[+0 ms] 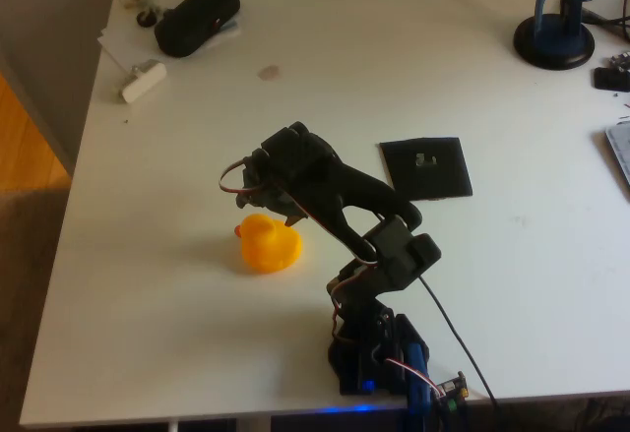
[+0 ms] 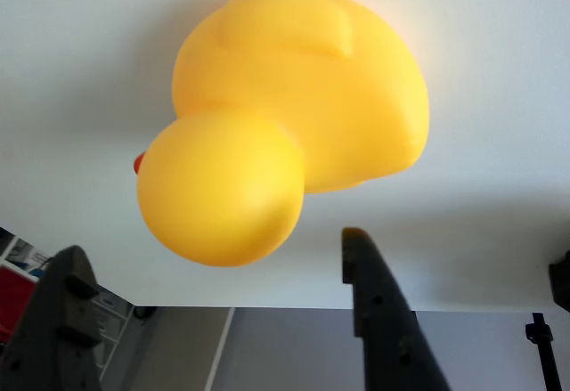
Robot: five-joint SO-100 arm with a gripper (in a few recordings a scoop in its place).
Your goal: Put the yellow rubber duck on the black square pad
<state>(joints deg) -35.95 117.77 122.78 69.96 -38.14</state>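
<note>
While end effector (image 2: 214, 320) gapes empty near duck (image 1: 268, 243), white table (image 1: 197, 137) bears black pad (image 1: 426, 167).

Bare table (image 1: 325, 107) btwn yellow rubber duck (image 1: 268, 243) & black square pad (image 1: 425, 167); arm's own links probably overhang it.

You're looking at a home desk or home-office setup: white tabletop (image 1: 197, 334) sitting over warm wood flooring (image 1: 25, 147), a black pouch (image 1: 197, 17) and papers (image 1: 123, 38) lying at the far corner, a blue stand base (image 1: 554, 40) and cabling (image 1: 458, 339) trailing along the right side.
</note>
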